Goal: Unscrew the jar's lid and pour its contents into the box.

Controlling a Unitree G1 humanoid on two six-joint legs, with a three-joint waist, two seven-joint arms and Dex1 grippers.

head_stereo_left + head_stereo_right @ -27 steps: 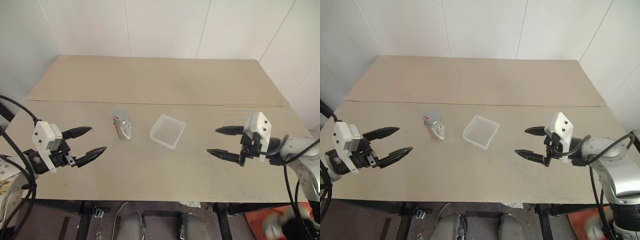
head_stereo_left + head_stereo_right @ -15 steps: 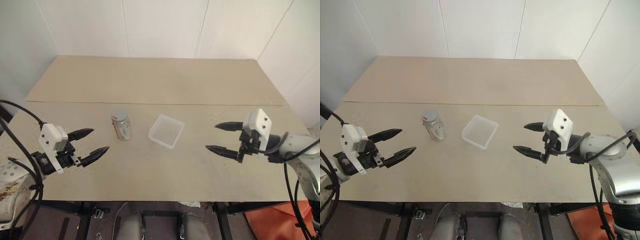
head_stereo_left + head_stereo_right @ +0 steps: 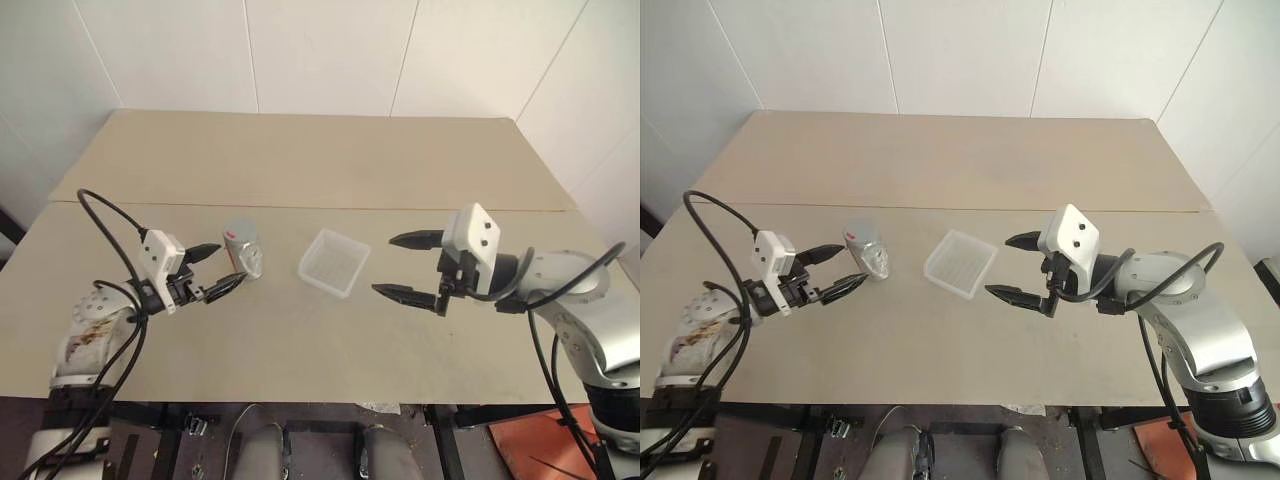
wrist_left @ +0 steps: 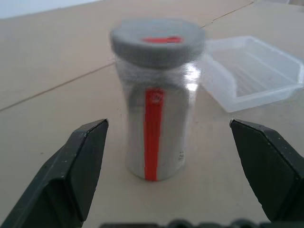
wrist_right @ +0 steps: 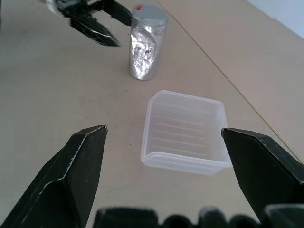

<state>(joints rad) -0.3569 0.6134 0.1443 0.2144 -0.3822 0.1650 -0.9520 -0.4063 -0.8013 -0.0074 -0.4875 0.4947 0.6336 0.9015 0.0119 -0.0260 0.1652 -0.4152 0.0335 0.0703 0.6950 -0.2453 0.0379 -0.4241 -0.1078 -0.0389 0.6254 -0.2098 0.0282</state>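
Right now the jar (image 3: 243,249) stands upright on the worktop (image 3: 300,330) w/ lid (image 4: 157,41) still screwed on, just beside the box (image 3: 335,262), and the left tool (image 3: 225,267) is spread wide w/ the jar nearly between its fingers, not touching. Risk: one finger hits first as it shuts and tips or skids the light jar into the box. Right tool (image 3: 403,266), also spread and empty near the box's other side, could nudge the box away if it crosses low.
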